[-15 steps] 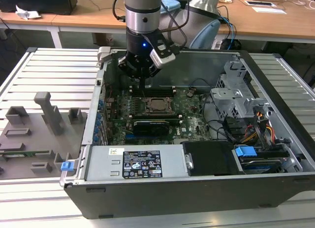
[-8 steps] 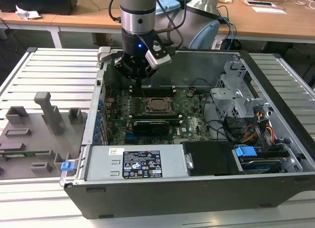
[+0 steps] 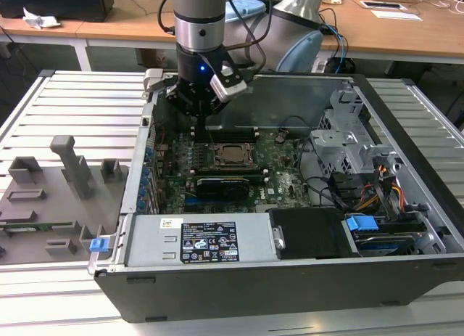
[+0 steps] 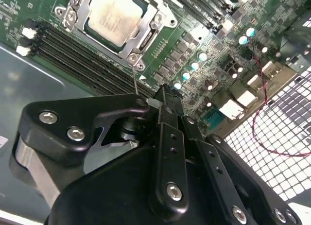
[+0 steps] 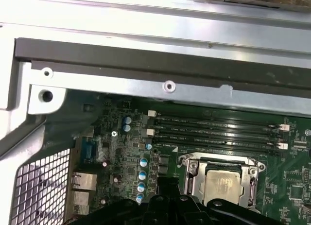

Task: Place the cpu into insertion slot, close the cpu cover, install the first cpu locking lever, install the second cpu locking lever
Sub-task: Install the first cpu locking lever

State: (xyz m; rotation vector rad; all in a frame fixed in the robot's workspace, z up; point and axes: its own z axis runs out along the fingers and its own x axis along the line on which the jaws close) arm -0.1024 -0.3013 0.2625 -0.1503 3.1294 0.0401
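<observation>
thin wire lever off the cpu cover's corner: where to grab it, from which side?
Probably the lever near its free end, away from the cpu cover corner: most leverage there. It is a thin straight wire, so come from above and pinch across it.

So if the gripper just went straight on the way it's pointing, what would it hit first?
Probably the green motherboard, just off the corner of the insertion slot and beside the memory slots, not the cpu itself. The gripper points down at the board; depth is hard to judge.
</observation>
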